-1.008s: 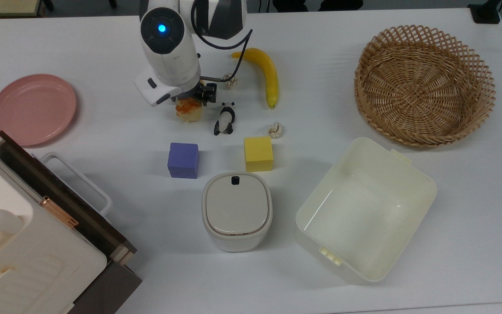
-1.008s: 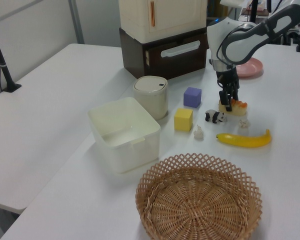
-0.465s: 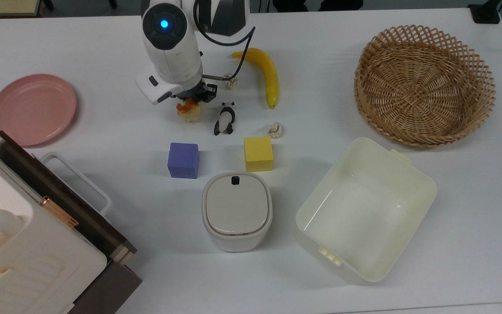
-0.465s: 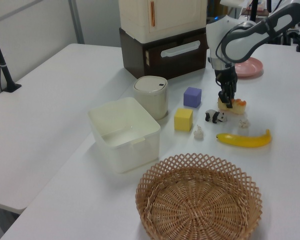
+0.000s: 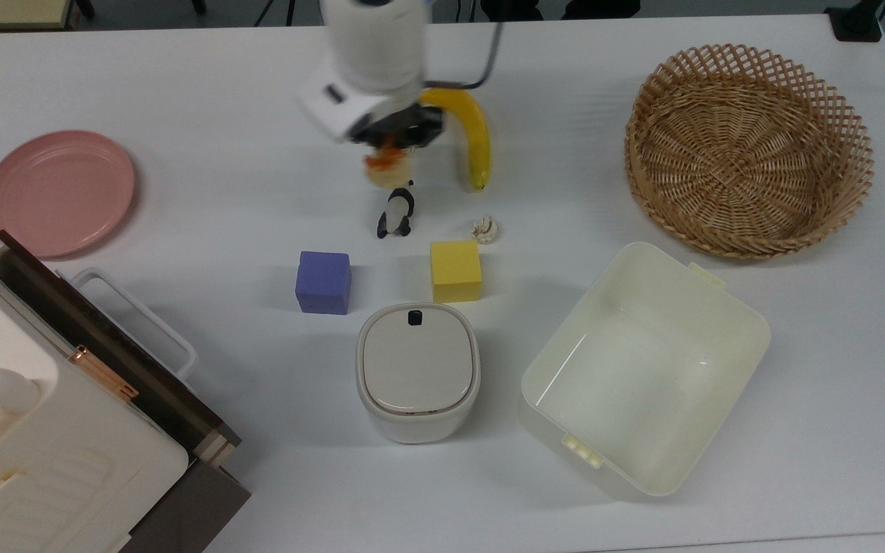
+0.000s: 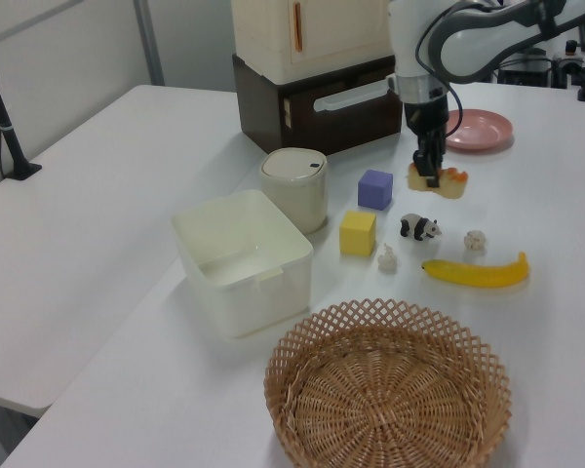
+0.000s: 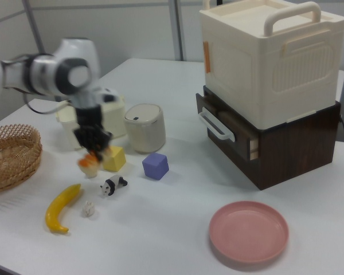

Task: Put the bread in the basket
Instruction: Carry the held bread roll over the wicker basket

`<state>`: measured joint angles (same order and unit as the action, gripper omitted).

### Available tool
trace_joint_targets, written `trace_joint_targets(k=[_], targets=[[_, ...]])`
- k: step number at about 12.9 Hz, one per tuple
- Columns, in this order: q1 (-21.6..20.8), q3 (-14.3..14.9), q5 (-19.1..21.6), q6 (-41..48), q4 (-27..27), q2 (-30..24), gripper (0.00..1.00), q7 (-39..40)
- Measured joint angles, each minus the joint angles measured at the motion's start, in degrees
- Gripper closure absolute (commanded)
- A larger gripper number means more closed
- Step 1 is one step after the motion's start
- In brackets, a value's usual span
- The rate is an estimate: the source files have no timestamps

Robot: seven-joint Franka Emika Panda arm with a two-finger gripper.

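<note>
1. Lying at the top view's far left on the white desk [image 5: 181, 92]: a pink plate [image 5: 58, 192], with a cream case on a dark brown drawer unit [image 5: 66, 430] filling the top view's lower left corner.
2. Sitting toward the middle of the top view: a purple cube [image 5: 323, 282], a yellow cube [image 5: 455, 271] to its right, and a lidded cream bin [image 5: 417, 382] just below and between them.
3. Hanging above the desk in the top view's upper middle: the tool [image 5: 395, 146], gripping the bread [image 5: 386, 169] from above, fingers closed on it.
4. Hovering clear of the desk in the left view: the bread [image 6: 436, 180], held level under the tool [image 6: 426, 168], above and beyond the toy panda [image 6: 421, 227].
5. Showing the same in the right view: the bread [image 7: 89, 165] raised off the desk beneath the tool [image 7: 92, 148], beside the yellow cube.
6. Lying just below the bread in the top view: the toy panda [image 5: 396, 211], with a small white crumpled piece [image 5: 485, 229] to its right.
7. Curving just right of the tool in the top view: a yellow banana [image 5: 473, 134].
8. Standing at the top view's lower right: a cream plastic tub [image 5: 642, 369].
9. Resting at the top view's far right, well apart from the bread: the basket [image 5: 750, 150], holding nothing.
</note>
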<state>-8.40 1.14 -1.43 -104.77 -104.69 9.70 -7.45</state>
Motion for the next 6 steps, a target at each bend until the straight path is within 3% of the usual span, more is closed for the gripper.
trace_joint_targets(k=[6], targets=[[-16.4, -0.6, 0.1, 0.2, 6.2, 0.0, 0.75, -9.7]])
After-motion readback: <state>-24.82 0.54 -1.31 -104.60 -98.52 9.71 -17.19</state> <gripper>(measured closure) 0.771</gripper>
